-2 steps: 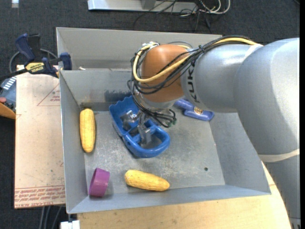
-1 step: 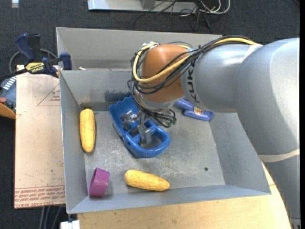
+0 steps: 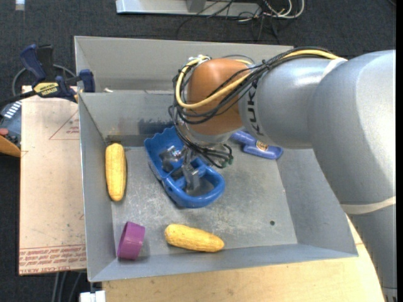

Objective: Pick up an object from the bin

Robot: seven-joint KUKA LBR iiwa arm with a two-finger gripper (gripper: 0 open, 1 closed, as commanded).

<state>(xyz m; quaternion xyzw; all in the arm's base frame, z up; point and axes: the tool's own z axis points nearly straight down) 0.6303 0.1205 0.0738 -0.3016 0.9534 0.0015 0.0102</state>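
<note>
Blue dish (image 3: 211, 192) sits mid-bin (image 3: 277, 222), slightly toward the far wall, with its long axis running far-left to near-right. Gripper (image 3: 189, 176) is down inside the dish, tip at or close to the dish floor, toward its near-right end. We can't tell whether it's released or clenched because the wrist and cables cover that spot, so no grasp is confirmed. We read this as the reach-in step with the grasp pending: nothing is lifted and the dish looks flat on the bin floor. Everything else is well apart from the gripper. One corn cob (image 3: 115, 171) lies along the left wall, a second corn cob (image 3: 194, 238) near the front edge, and a purple cup (image 3: 131, 240) in the front-left corner. A small blue piece (image 3: 257, 145) sits toward the right wall, partly under the arm. Next move, our call: get the dish's side wall into the grip, since the flat dish floor gives nothing to pinch, then close and lift straight up. The dish looks wide and shallow, so an off-centre rim hold will likely let it tilt. We'd check that it actually leaves the floor. Main risks are closing on empty space inside the dish, or shoving the dish sideways across the bin instead of catching it.
</note>
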